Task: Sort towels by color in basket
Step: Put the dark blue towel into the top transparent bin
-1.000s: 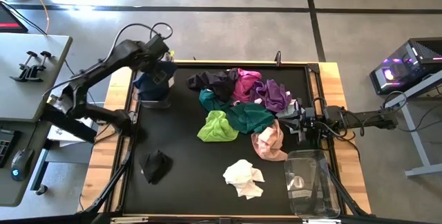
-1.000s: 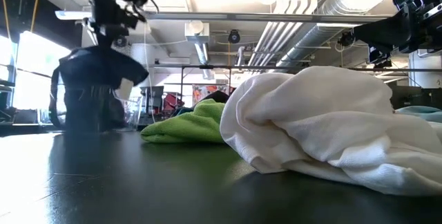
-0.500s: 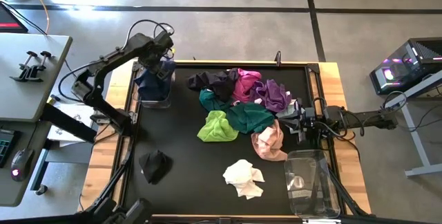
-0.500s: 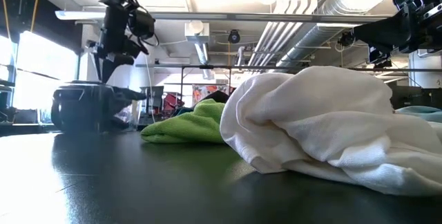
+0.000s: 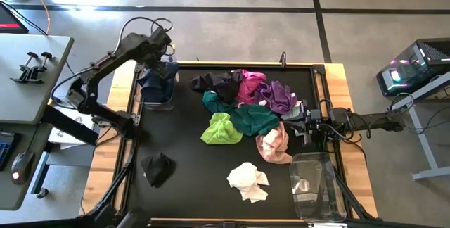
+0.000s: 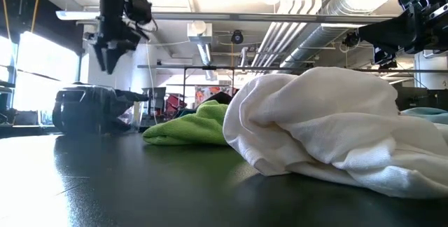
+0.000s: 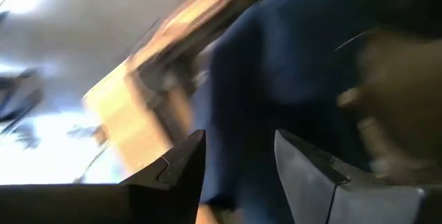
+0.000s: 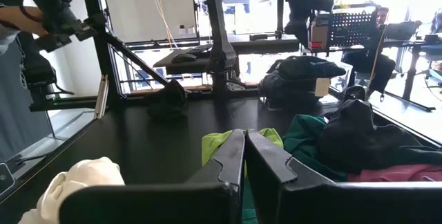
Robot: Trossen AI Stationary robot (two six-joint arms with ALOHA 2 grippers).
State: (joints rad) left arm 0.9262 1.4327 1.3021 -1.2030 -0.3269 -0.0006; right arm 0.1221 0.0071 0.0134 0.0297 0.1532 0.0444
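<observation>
I see the black table (image 5: 190,179) carrying a heap of towels (image 5: 246,105) at its middle, purple, magenta, teal, lime and pink touching one another; a white towel (image 5: 248,181) lies apart near the front, a black towel (image 5: 157,168) well off to the left; a navy towel (image 5: 156,80) sits in the bin (image 5: 156,100) at the far left corner; my left gripper (image 6: 110,62) hangs just above it, fingers apart, holding nothing; my right gripper (image 8: 245,156) waits at the right edge, fingers together.
</observation>
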